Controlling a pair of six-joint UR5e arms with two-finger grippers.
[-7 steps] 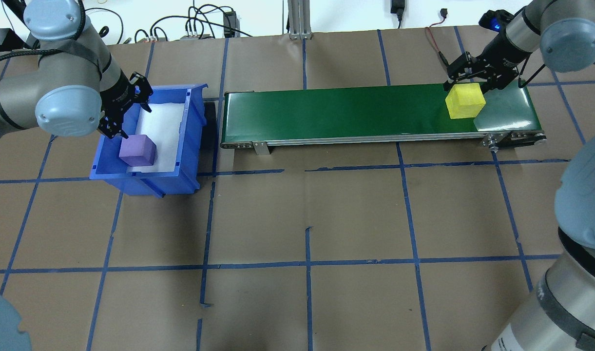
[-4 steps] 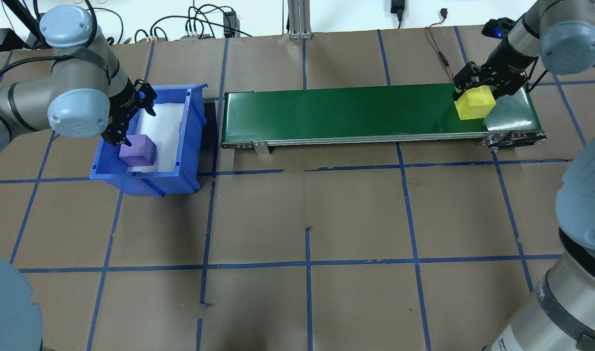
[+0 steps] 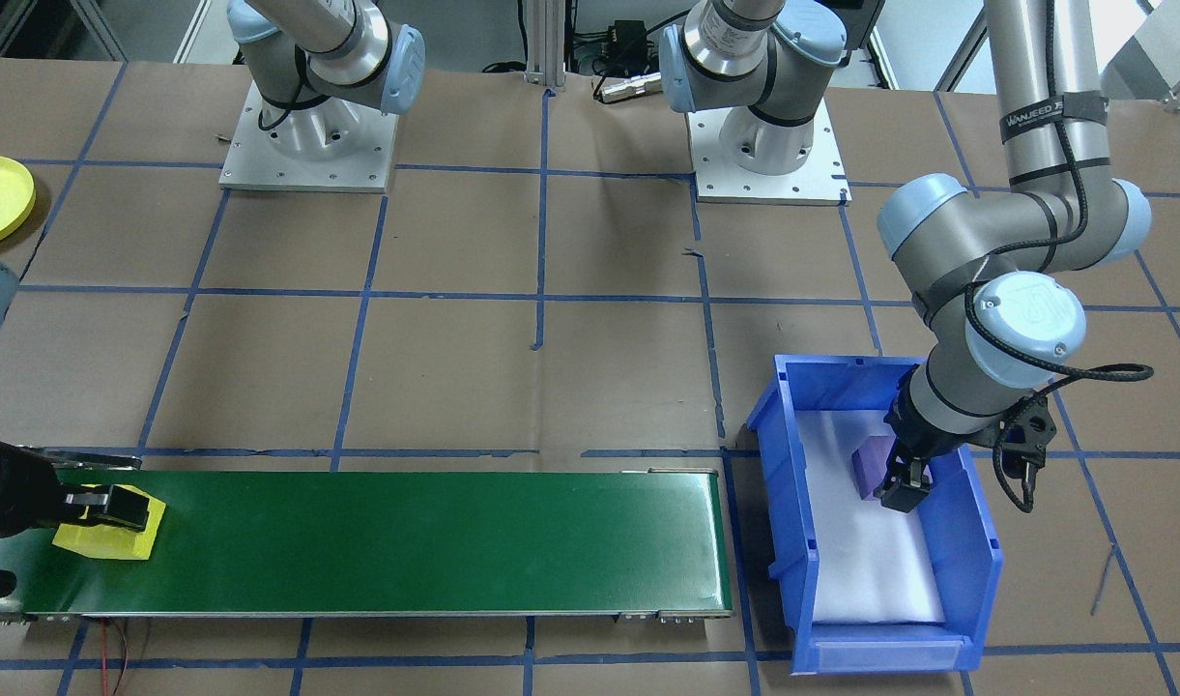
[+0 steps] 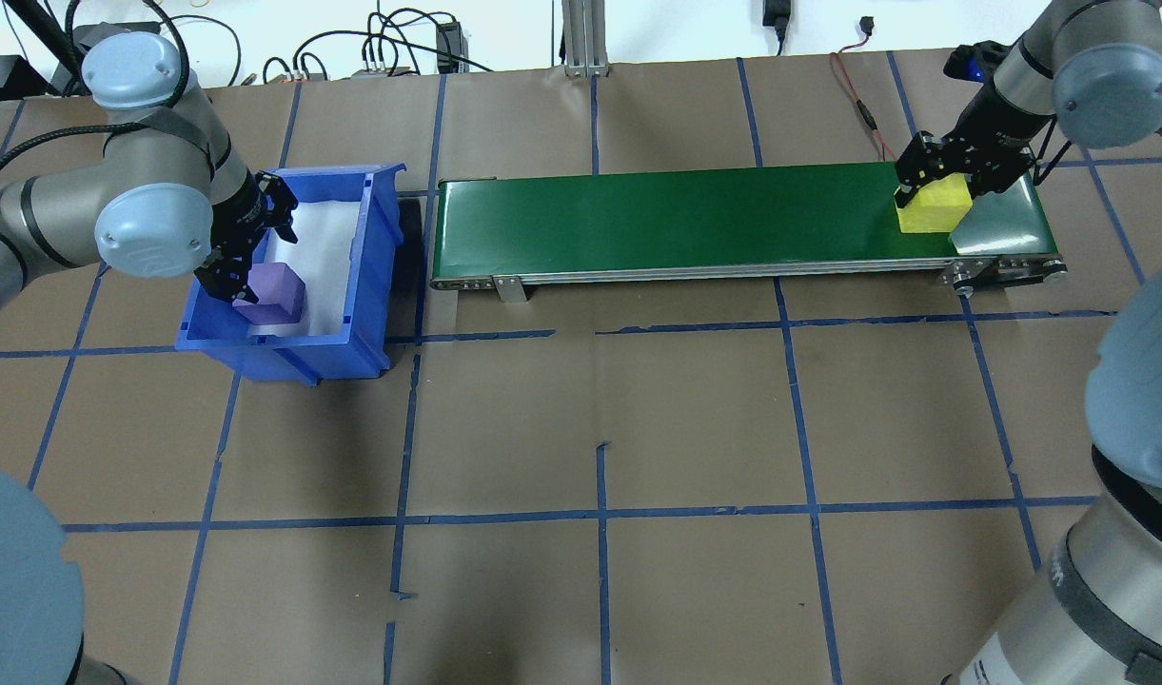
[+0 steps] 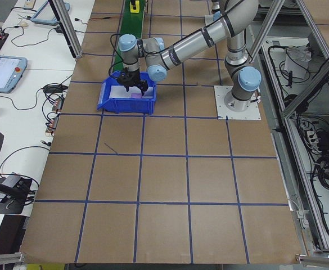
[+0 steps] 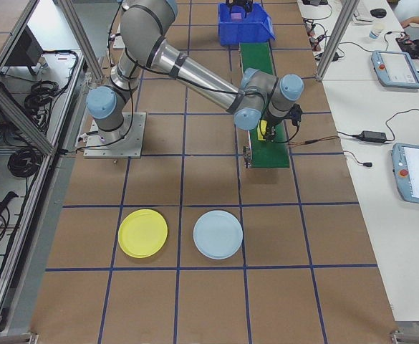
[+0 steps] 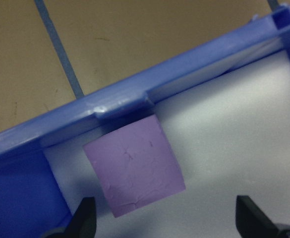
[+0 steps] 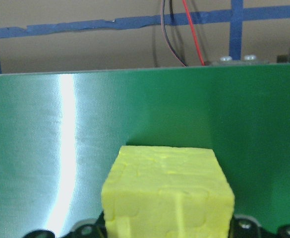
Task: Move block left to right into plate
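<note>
Overhead view: right gripper (image 4: 940, 185) straddles the yellow block (image 4: 935, 211) at the belt's (image 4: 676, 219) 3 o'clock end, jaws closed on the block, while the left gripper (image 4: 238, 290) gapes over the purple block (image 4: 274, 294).

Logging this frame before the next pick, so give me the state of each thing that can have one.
left gripper: open, above the purple block
purple block: resting in the blue bin, ungripped
blue bin: upright on the table
right gripper: closed, straddling the yellow block
yellow block: sitting on the green conveyor
green conveyor: carrying one block
yellow plate: empty
</note>
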